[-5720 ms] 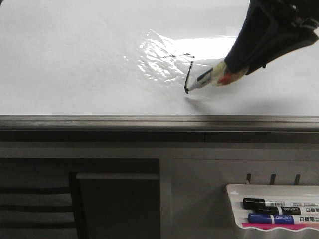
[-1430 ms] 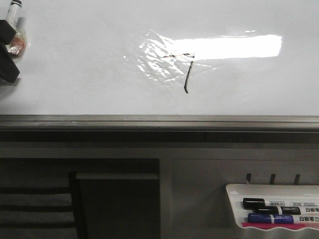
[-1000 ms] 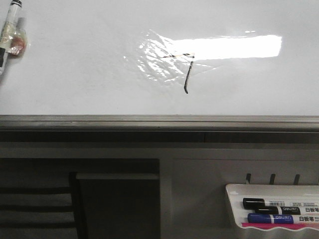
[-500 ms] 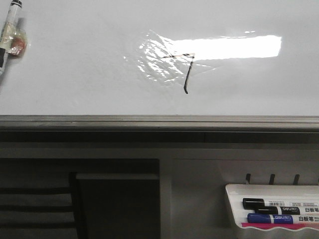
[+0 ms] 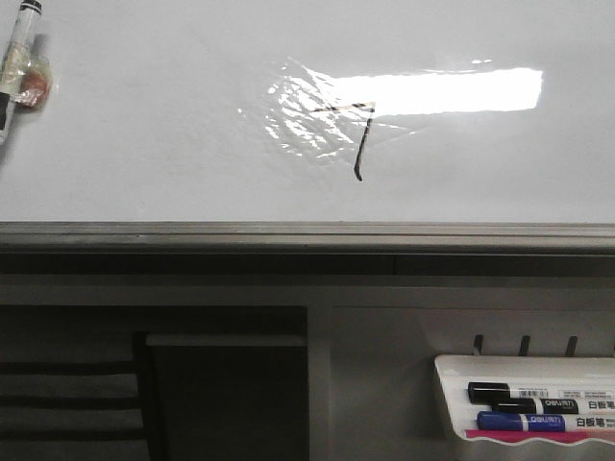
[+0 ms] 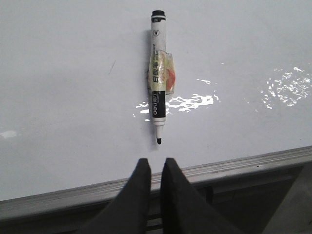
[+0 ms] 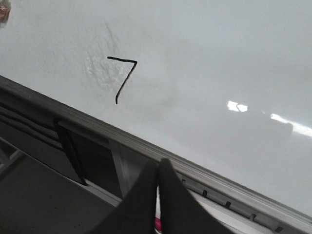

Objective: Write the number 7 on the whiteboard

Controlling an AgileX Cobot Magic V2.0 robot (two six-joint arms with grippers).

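Note:
The number 7 (image 5: pixel 364 142) is drawn in thin black line on the whiteboard (image 5: pixel 144 144), on its wrinkled glare patch; the right wrist view shows the number 7 (image 7: pixel 126 82) too. A black-capped white marker (image 5: pixel 21 48) with tape round it lies on the board at the far left. In the left wrist view this marker (image 6: pixel 157 83) lies just beyond my left gripper (image 6: pixel 156 163), which stands slightly open and empty over the board's rail. My right gripper (image 7: pixel 159 163) is shut and empty, held off the board's near edge. Neither gripper shows in the front view.
A dark grey rail (image 5: pixel 307 230) edges the board's near side. Below it at the right hangs a small white tray (image 5: pixel 538 370) holding two black markers (image 5: pixel 519 392) and a blue marker (image 5: pixel 538 421). Dark cabinet panels sit below the rail on the left.
The arm holding the marker at the 7's foot has left the front view. The marker now lies at the far left, and the dark gripper beside it has withdrawn.

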